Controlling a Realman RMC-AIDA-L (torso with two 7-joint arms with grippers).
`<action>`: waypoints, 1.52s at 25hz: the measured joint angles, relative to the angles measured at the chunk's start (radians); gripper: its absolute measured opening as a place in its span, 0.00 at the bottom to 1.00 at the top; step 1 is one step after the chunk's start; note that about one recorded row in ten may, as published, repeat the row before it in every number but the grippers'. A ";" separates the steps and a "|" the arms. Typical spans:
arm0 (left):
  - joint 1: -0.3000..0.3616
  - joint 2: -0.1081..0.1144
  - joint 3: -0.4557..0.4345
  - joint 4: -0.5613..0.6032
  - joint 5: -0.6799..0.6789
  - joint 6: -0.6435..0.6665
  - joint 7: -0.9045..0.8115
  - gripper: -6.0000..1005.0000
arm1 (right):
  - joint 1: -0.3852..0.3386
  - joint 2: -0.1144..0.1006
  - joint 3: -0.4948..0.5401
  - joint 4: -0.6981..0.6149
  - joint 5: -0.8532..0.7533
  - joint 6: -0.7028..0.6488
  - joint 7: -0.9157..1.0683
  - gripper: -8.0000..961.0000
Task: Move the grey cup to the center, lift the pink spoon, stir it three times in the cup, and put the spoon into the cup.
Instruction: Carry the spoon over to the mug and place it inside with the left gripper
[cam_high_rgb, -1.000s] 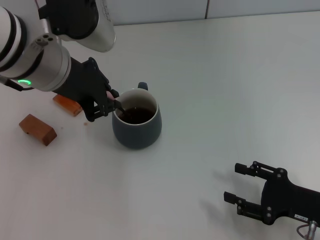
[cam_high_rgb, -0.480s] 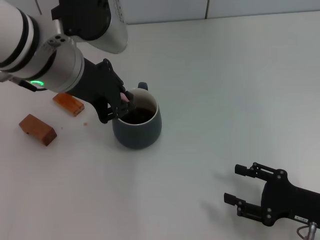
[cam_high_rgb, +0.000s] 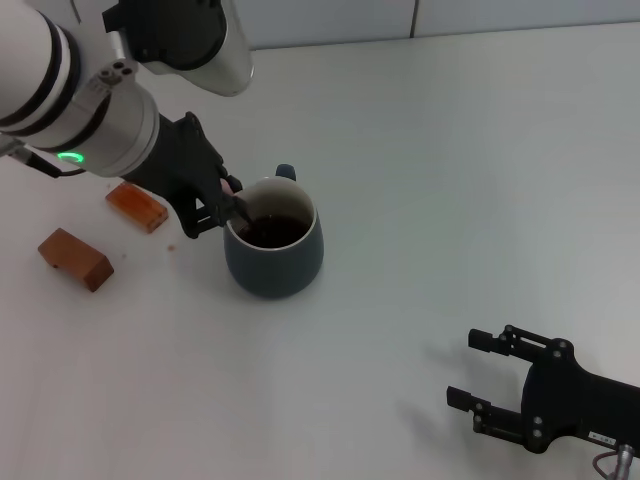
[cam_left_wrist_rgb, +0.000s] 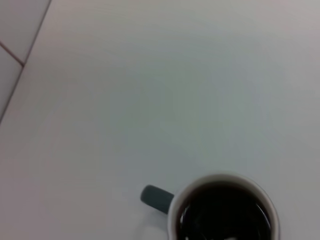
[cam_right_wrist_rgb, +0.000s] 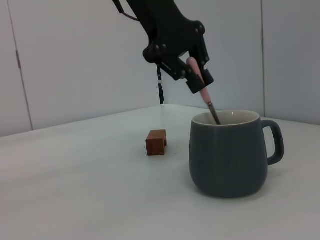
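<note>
One left end effector (cam_high_rgb: 222, 203) | clamps pink spoon (cam_right_wrist_rgb: 200, 89) | bowl inside grey cup (cam_high_rgb: 273, 250)

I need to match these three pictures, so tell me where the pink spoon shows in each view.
Head view: the pink spoon is held by the left hand at the left rim of the grey cup, tip in the cup.
Left wrist view: not visible; only the cup and its dark liquid.
Right wrist view: the spoon slants down into the cup from the left hand.
Shared landmark: the grey cup.
</note>
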 joint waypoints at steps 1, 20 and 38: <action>-0.007 0.000 -0.001 -0.003 0.027 0.008 -0.023 0.14 | 0.000 0.000 0.000 0.000 0.000 0.000 0.000 0.76; -0.020 0.000 -0.012 -0.039 -0.001 -0.012 -0.049 0.14 | 0.000 -0.002 0.000 0.000 -0.001 -0.004 0.001 0.76; -0.012 0.004 -0.042 -0.032 -0.094 0.031 -0.015 0.14 | 0.004 -0.002 -0.003 0.000 -0.002 -0.005 0.002 0.76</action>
